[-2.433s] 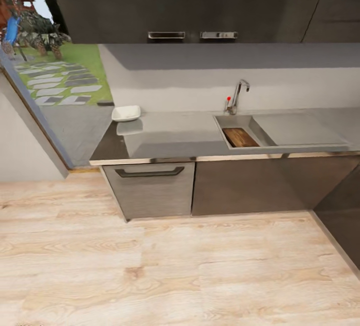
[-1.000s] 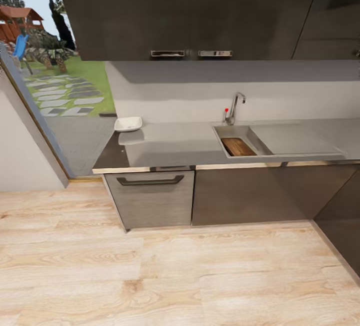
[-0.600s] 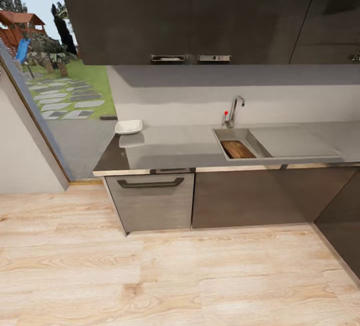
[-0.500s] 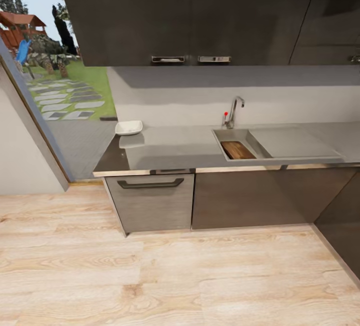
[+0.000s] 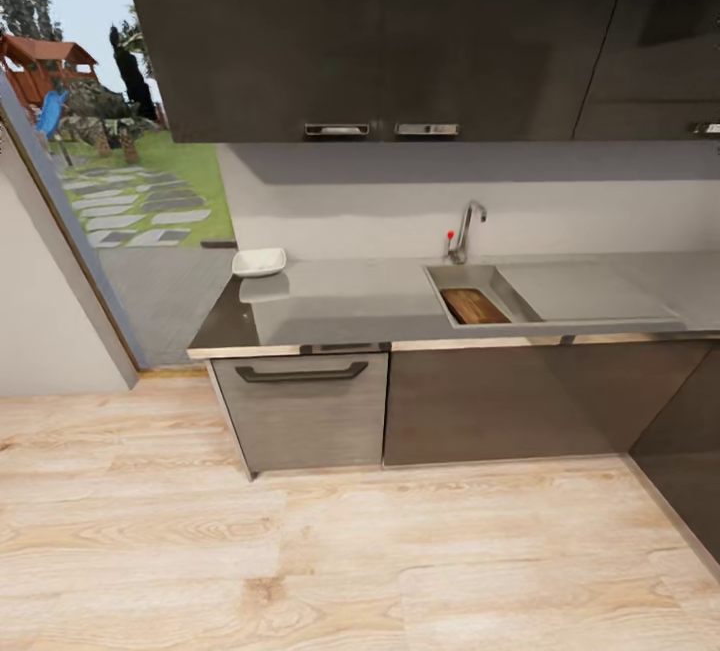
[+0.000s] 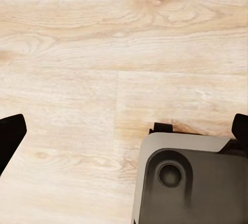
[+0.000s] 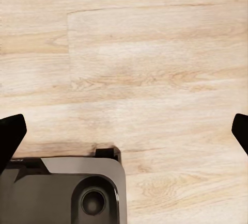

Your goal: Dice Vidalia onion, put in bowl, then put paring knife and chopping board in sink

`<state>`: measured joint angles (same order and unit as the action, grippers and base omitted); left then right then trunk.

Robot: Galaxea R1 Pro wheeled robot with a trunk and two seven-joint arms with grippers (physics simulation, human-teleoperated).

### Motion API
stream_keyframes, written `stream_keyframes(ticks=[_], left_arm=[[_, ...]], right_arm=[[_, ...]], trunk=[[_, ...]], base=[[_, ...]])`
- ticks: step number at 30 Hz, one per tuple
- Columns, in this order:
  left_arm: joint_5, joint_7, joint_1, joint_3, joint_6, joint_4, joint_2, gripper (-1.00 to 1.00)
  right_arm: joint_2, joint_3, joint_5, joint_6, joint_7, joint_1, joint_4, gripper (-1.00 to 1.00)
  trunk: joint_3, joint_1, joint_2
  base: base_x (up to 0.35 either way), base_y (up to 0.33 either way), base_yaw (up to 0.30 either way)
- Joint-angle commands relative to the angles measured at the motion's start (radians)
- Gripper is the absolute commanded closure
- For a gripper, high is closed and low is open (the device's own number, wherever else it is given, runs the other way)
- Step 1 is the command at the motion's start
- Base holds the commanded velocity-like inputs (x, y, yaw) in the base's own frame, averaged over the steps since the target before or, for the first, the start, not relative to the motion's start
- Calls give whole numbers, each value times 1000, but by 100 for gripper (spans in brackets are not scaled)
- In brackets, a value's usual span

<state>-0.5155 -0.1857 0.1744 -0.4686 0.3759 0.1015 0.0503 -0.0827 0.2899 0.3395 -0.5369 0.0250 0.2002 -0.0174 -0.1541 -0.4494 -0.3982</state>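
Observation:
Ahead in the head view runs the grey countertop (image 5: pixel 360 303) with the sink (image 5: pixel 452 279) set into it. The dark-brown chopping board (image 5: pixel 474 306) lies inside the sink basin. A white bowl (image 5: pixel 259 262) stands at the countertop's left end. The onion and the paring knife are hidden from here. My left gripper (image 6: pixel 124 133) hangs open over the wood floor, its dark fingertips (image 6: pixel 10 136) far apart. My right gripper (image 7: pixel 124 131) is open too, above the floor, with nothing between its fingertips (image 7: pixel 11 133).
A chrome tap (image 5: pixel 466 229) with a red knob rises behind the sink, and a flat drainboard (image 5: pixel 580 293) lies to its right. Dark cabinets hang above and stand below the worktop. A glass door (image 5: pixel 90 221) opens on a garden at left. The robot's grey base (image 6: pixel 191 182) shows below each wrist.
The whole head view has shifted: the countertop and sink now sit lower and smaller in the picture, so the camera has backed away. The board and bowl keep their places.

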Motion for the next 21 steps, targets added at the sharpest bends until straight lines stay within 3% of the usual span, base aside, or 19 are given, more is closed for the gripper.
stream_keyframes(ticks=[1,17,21], left_arm=[[-4,-6,0,-9,1,0,0,-100],[-4,-6,0,-10,1,0,0,-100],[-4,-7,0,-11,0,-11,0,-100]], right_arm=[[0,8,10,-3,3,1,1,-100],[3,8,11,4,3,1,1,-100],[4,8,11,117,2,1,-1,-100]], trunk=[[0,-1,-2],[24,-1,-2],[25,-1,-2]], base=[[0,0,0],[0,0,0],[0,0,0]])
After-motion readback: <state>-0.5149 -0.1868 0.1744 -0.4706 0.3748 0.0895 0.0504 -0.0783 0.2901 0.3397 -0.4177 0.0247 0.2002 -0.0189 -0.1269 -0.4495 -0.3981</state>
